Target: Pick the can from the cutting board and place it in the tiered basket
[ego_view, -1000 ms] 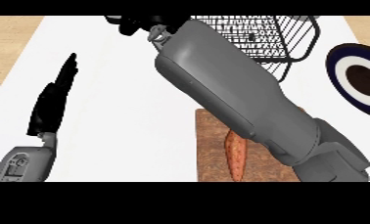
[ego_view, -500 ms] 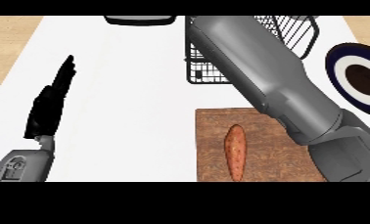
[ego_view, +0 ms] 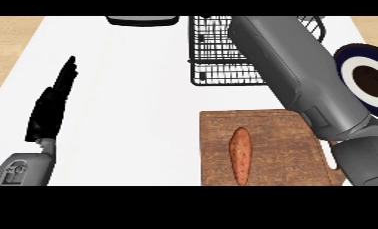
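Wire, thin and black, is forming the squared grid of the tiered basket point(ego_view: 221, 68) on the smooth white counter point(ego_view: 140, 123). Below it, a grainy wooden cutting board point(ego_view: 291, 143) is carrying 1 tapered orange vegetable point(ego_view: 241, 155). The grey right forearm point(ego_view: 295, 73) is crossing the basket, with the right hand out of view; the can is showing nowhere. The left hand point(ego_view: 50, 110) is resting straight-fingered at the left, holding nothing.

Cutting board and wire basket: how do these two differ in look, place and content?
The cutting board is a flat, solid brown wooden slab; the wire basket is an open black grid with raised walls. The cutting board lies near the lower edge, the wire basket farther up. The cutting board bears an orange vegetable; the wire basket's visible part shows nothing inside. The right forearm partly hides both.
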Robot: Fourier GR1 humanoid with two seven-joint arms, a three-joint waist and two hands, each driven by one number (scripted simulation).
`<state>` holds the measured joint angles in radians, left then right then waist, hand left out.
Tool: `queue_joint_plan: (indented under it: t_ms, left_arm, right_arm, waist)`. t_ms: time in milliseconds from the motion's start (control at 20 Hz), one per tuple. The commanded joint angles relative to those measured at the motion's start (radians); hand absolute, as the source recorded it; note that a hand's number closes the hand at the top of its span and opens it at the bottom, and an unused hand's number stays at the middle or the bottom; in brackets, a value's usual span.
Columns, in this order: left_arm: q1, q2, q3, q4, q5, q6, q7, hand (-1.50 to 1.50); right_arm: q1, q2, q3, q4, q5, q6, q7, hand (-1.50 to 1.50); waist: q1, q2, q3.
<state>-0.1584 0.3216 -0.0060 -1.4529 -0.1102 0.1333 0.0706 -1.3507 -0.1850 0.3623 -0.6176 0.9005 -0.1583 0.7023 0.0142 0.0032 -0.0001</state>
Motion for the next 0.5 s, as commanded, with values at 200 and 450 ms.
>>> queue_joint_plan:
  t_ms: [200,450]
  left_arm:
    - [-0.026,-0.032,-0.017,0.001,-0.054,0.033,0.03,0.0]
    - [-0.013,-0.001,0.034,0.014,-0.006,-0.017,-0.014,0.0]
  right_arm:
    - [0.088,0.033,-0.101,0.038,-0.076,0.002,-0.117,1.5]
    - [0.093,0.019,-0.215,0.104,-0.155,0.002,-0.106,-1.5]
  waist:
    - [-0.007,-0.001,0.0]
    - [0.002,0.002,0.0]
